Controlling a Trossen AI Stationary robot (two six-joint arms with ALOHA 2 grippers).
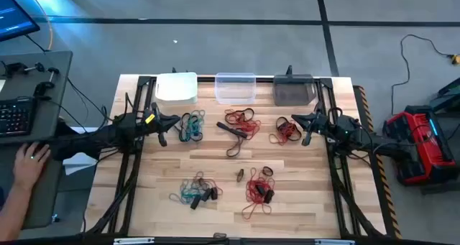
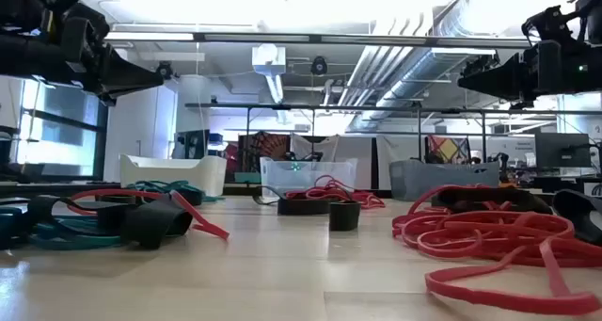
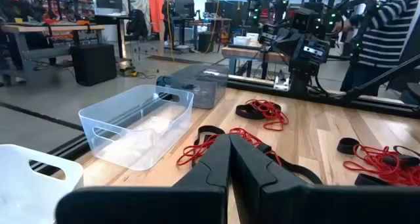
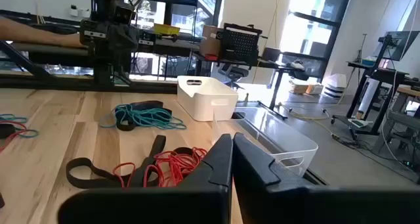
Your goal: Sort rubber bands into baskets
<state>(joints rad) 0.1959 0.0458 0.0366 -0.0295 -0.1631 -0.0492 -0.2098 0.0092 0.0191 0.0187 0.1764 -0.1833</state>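
Rubber bands (image 1: 191,127) strewn in tangled bunches across pale wood-plank table (image 1: 302,202), none inside a tub. Thin elastic loops, some flat and strap-like in the low view. From the left: teal bunch beside left end effector (image 1: 175,121), fingers pressed together, empty, raised off the wood. Teal-and-black clump (image 1: 195,192) lower down. Red-and-black tangle (image 1: 239,124) mid-table, black straps trailing from it. Small dark loop (image 1: 240,176) alone near centre, shape hard to read. Red heap (image 1: 257,190) toward the near edge. Red bunch (image 1: 288,130) just beside right end effector (image 1: 297,118), fingers likewise closed on nothing.

Along the far edge, three rectangular plastic tubs in a row: opaque white basket (image 1: 177,88) with rounded corners, clear basket (image 1: 236,88), translucent dark grey basket (image 1: 294,90). Contents of grey one not discernible. Beyond the table's left side, a person's hand (image 1: 29,162) on a side desk, arm cut off by the frame.
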